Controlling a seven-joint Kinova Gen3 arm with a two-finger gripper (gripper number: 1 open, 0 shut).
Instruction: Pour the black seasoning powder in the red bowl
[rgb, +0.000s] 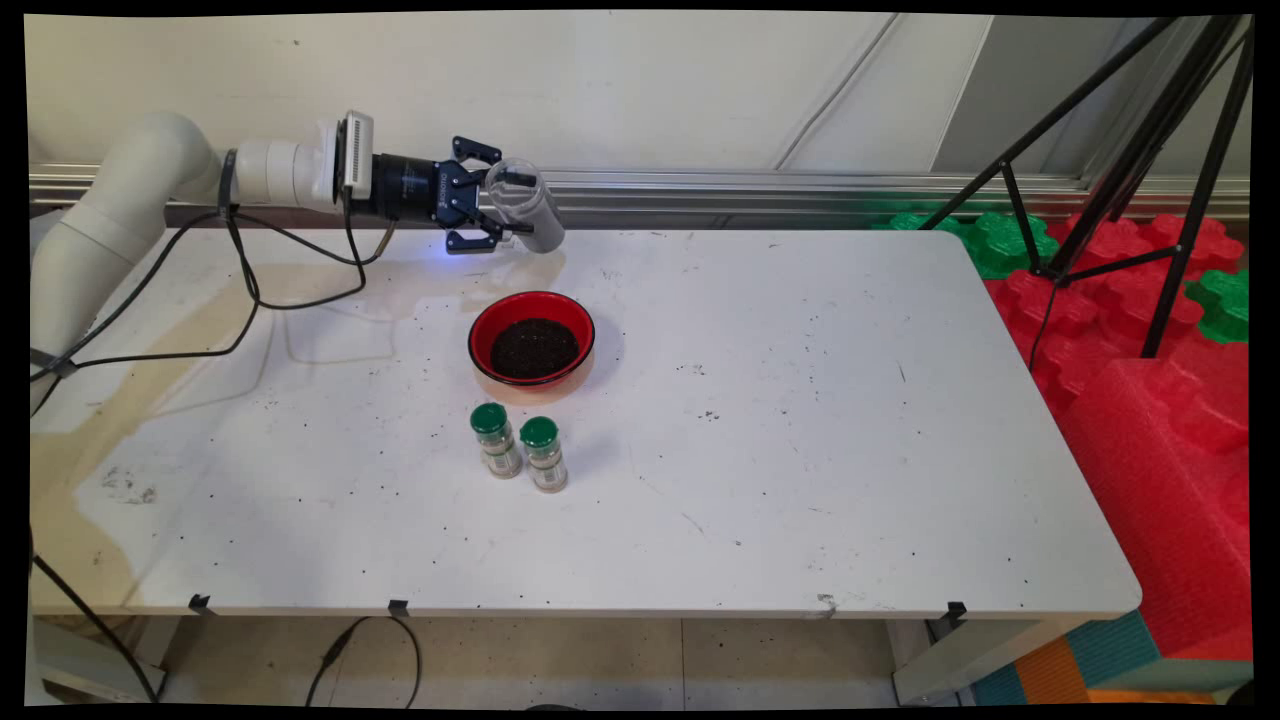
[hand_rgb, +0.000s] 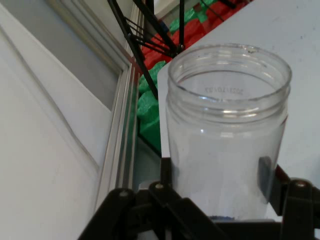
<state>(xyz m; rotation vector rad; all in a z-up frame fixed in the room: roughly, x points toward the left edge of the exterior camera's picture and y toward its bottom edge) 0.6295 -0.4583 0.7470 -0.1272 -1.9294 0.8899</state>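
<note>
My gripper (rgb: 490, 208) is shut on a clear plastic jar (rgb: 524, 205) with no lid, held in the air over the table's far side and tilted a little. In the hand view the clear plastic jar (hand_rgb: 227, 130) fills the middle, its open mouth facing up, with a finger (hand_rgb: 267, 175) pressed against each side. The jar looks empty. Below and in front of it on the table stands a red bowl (rgb: 532, 340) holding dark grains. Two small spice jars with green lids (rgb: 520, 450) stand upright side by side in front of the bowl.
Black cables hang from the arm over the table's left part (rgb: 250, 290). A black tripod (rgb: 1130, 170) stands past the table's right far corner among red and green foam blocks (rgb: 1140, 330). A metal rail (rgb: 750, 185) runs along the wall behind the table.
</note>
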